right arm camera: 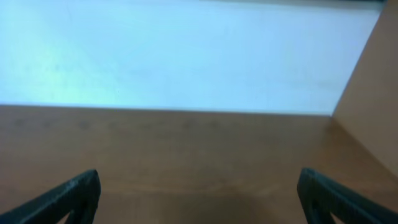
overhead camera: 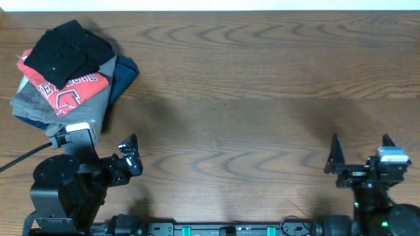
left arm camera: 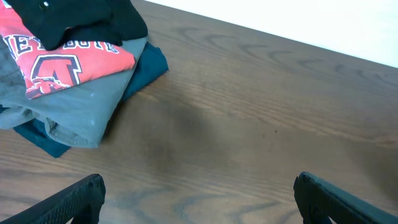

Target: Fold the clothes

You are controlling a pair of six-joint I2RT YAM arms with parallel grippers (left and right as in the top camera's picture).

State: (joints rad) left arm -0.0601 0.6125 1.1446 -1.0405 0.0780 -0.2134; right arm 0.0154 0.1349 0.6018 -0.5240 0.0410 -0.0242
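Note:
The black T-shirt (overhead camera: 69,52) lies folded on top of a pile of clothes at the far left of the table; it also shows at the top left of the left wrist view (left arm camera: 81,18). My left gripper (overhead camera: 130,156) is open and empty near the front left, apart from the pile; its fingers frame bare wood in the left wrist view (left arm camera: 199,193). My right gripper (overhead camera: 360,152) is open and empty at the front right, with only wood between its fingers in the right wrist view (right arm camera: 199,193).
Under the black shirt lie a red T-shirt with white lettering (overhead camera: 69,92), a grey garment (overhead camera: 36,101) and a navy one (overhead camera: 125,75). The wooden table (overhead camera: 249,98) ends at a white far edge. A black cable (overhead camera: 20,157) runs at the left front.

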